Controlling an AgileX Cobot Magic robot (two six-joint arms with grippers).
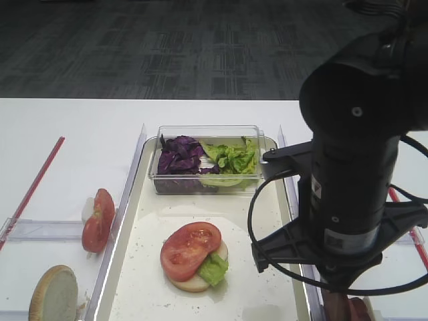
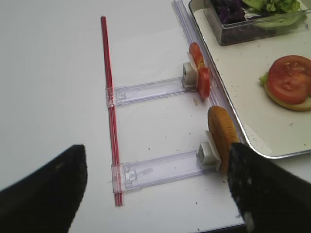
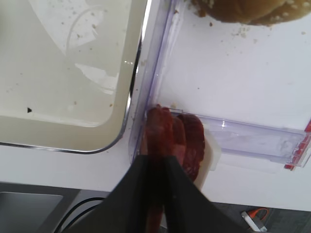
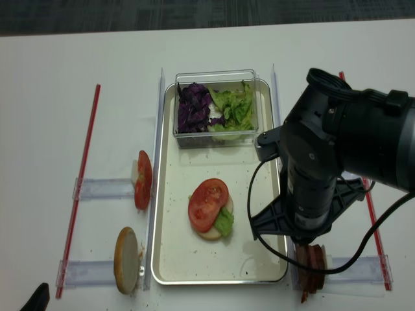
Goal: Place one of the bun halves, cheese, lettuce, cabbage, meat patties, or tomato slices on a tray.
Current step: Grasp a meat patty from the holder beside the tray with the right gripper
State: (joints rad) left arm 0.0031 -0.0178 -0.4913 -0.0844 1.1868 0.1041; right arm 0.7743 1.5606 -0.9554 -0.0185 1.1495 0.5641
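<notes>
My right gripper is shut on the leftmost of the meat patties, which stand on edge in a clear holder just right of the tray. The arm hides this gripper in both high views. On the tray lies a bun half with lettuce and a tomato slice on top. More tomato slices and another bun half stand in holders left of the tray. My left gripper hangs open over bare table near that bun half. No cheese shows.
A clear plastic box at the tray's far end holds purple cabbage and green lettuce. Red rods and clear rails lie on both sides of the tray. A seeded bun sits beyond the patties.
</notes>
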